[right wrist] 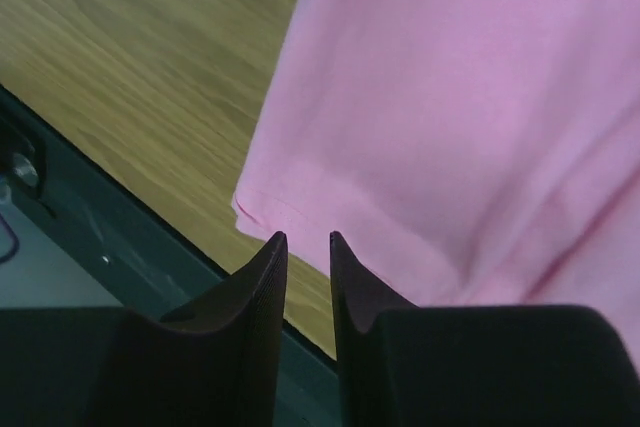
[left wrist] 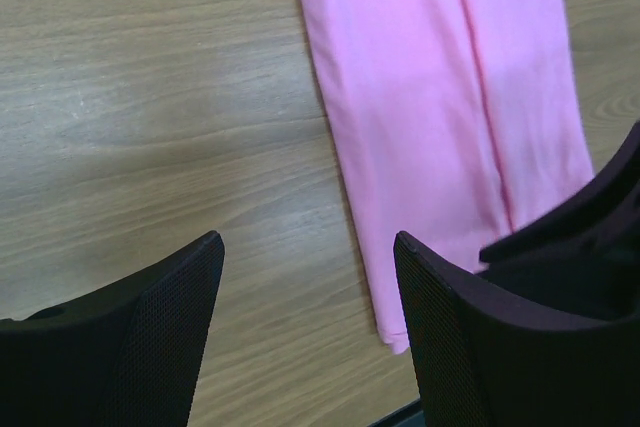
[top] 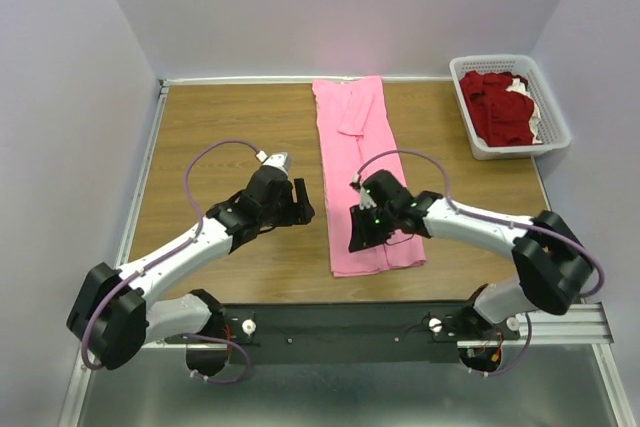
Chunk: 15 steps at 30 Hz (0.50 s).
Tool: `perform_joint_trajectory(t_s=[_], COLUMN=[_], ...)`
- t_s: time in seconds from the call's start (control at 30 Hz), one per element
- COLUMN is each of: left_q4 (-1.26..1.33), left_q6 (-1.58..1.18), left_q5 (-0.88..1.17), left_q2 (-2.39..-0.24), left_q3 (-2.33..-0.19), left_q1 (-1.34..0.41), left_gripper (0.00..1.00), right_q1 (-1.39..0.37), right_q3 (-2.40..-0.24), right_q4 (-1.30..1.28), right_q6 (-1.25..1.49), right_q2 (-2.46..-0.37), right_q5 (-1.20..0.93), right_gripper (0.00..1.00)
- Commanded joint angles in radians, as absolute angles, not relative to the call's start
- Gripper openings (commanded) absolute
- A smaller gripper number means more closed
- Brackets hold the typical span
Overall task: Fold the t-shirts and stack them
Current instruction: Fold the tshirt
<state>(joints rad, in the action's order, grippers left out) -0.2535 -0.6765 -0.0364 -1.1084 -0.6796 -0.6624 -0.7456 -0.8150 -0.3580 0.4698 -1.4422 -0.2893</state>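
Observation:
The bright pink t-shirt (top: 360,162) lies on the wooden table as a long narrow strip, folded lengthwise and running from the back edge toward the front. My left gripper (top: 300,202) is open and empty, hovering over bare wood just left of the shirt (left wrist: 440,97); its fingertips straddle only table (left wrist: 308,239). My right gripper (top: 358,237) hovers over the shirt's near left corner (right wrist: 450,97), jaws only narrowly apart with nothing between them (right wrist: 305,237). The dark red t-shirts (top: 498,107) lie heaped in the basket.
The white lattice basket (top: 470,142) stands at the back right corner, with some white cloth (top: 537,115) among the red. A black rail (top: 350,322) runs along the table's near edge, close below the shirt's hem. Grey walls enclose the table.

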Motion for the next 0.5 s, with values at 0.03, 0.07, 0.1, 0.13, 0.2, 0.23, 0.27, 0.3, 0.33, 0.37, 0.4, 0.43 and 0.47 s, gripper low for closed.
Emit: perform_joint_trajectory(t_s=[0.03,0.07,0.1,0.13,0.2,0.23,0.27,0.3,0.33,0.37,0.4,0.43,0.47], left_q4=[-0.334,-0.342,-0.348,-0.354,-0.374,-0.38,-0.388,-0.402,-0.413,-0.423,-0.445,-0.454,-0.468], left_q6=[-0.675,-0.672,-0.672,-0.672,-0.67,-0.667,-0.664,-0.663,-0.663,-0.661,-0.661,-0.663,-0.661], left_q5=[-0.089,-0.094,-0.107,-0.115,-0.136,-0.144,-0.152,-0.172,-0.181,-0.19,-0.207,-0.212,-0.218], left_q2=[-1.177,-1.175,-1.17,-1.167,-1.154,-1.147,-1.144,-1.132,-1.128,-1.124,-1.117,-1.115,-1.112], left_q3=[-0.735,-0.735,-0.733,-0.732,-0.73,-0.73,-0.727,-0.726,-0.724,-0.724,-0.723,-0.727,-0.729], left_q1=[-0.675,-0.676,-0.676,-0.676,-0.676,-0.676,-0.676,-0.675,-0.675,-0.675,-0.675,-0.675,-0.675], left_gripper=[0.77,0.77,0.77,0.77,0.77,0.77,0.77,0.76,0.75,0.74,0.74,0.73,0.73], right_q1=[-0.836,-0.845,-0.86,-0.868,-0.883,-0.897,-0.905,-0.926,-0.94,-0.954,-0.978,-0.989,-0.999], right_q3=[-0.865,-0.894,-0.906,-0.916,-0.934,-0.942,-0.952,-0.991,-1.014,-1.041,-1.089,-1.113,-1.132], right_q4=[-0.362,-0.362,-0.364,-0.365,-0.365,-0.365,-0.365,-0.365,-0.365,-0.365,-0.364,-0.367,-0.368], right_q6=[0.557,0.563,0.581,0.581,0.612,0.62,0.623,0.62,0.614,0.612,0.611,0.611,0.611], right_q2=[-1.575,-1.622,-1.641,-1.658,-1.693,-1.709,-1.724,-1.768,-1.793,-1.816,-1.868,-1.888,-1.9], right_q5=[-0.196,-0.205,-0.209,-0.206,-0.193,-0.195,-0.201,-0.215,-0.219,-0.222,-0.232,-0.235,-0.235], right_gripper=[0.29,0.29,0.29,0.29,0.28,0.28,0.28,0.28,0.28,0.28,0.28,0.28,0.28])
